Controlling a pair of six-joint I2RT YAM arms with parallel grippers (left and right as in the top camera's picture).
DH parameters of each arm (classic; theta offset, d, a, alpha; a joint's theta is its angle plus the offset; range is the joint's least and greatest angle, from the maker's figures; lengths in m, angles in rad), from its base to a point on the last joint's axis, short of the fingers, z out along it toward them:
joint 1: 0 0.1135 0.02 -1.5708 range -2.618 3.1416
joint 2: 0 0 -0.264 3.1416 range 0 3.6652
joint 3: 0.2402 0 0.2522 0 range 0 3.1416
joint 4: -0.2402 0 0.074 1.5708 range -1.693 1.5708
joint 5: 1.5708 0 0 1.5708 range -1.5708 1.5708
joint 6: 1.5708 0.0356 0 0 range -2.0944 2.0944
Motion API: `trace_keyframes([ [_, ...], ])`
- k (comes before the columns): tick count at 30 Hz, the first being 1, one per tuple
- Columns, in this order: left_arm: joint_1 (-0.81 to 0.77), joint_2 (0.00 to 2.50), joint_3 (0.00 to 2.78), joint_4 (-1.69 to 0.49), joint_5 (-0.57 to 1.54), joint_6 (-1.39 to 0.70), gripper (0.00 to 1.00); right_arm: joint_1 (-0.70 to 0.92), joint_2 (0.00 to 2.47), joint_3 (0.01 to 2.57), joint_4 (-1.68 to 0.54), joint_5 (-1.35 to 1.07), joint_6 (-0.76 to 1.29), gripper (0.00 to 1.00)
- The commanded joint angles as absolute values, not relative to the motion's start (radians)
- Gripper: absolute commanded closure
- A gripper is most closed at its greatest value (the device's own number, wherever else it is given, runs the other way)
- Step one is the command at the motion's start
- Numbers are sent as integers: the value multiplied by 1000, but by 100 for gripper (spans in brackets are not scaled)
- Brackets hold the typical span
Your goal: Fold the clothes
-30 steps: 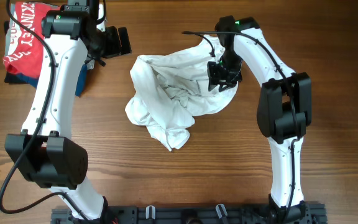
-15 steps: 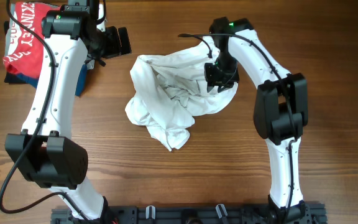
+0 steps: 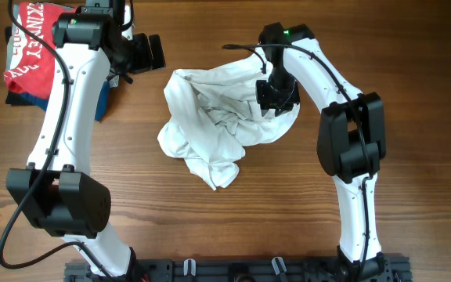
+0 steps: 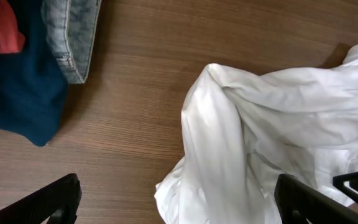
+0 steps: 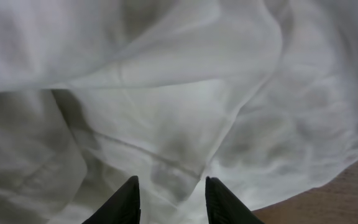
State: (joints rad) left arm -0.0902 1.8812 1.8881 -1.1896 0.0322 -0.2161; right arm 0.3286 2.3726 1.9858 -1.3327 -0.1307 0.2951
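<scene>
Wooden table (image 3: 413,47) is carrying one white shirt (image 3: 210,125), lying in a crumpled heap at its middle, between the two arms. Left gripper (image 3: 149,52) is hovering beside the heap's far left edge with its jaws spread wide and nothing in them. Right gripper (image 5: 171,202) is hovering just above the heap's right side, its jaws standing narrowly apart with nothing in the gap yet.

Risk, as I judge it: the right gripper may end up catching several layers at once, so a lift would be dragging the whole bundle instead of opening it out. A loose pinch would be letting the fabric slip.

Off at the far left corner are sitting one red shirt (image 3: 30,39), one navy garment (image 4: 11,93) and one grey garment (image 4: 73,31).
</scene>
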Motion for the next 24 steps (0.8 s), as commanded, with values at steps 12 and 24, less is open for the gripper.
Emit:
trace_keyframes([
  [12, -87, 1882, 1889, -1191, 41, -226, 0, 330, 2383, 1860, -1230, -131, 340, 75],
  [24, -87, 1883, 1889, -1191, 40, -225, 0, 318, 2379, 1935, -1228, -126, 315, 83],
])
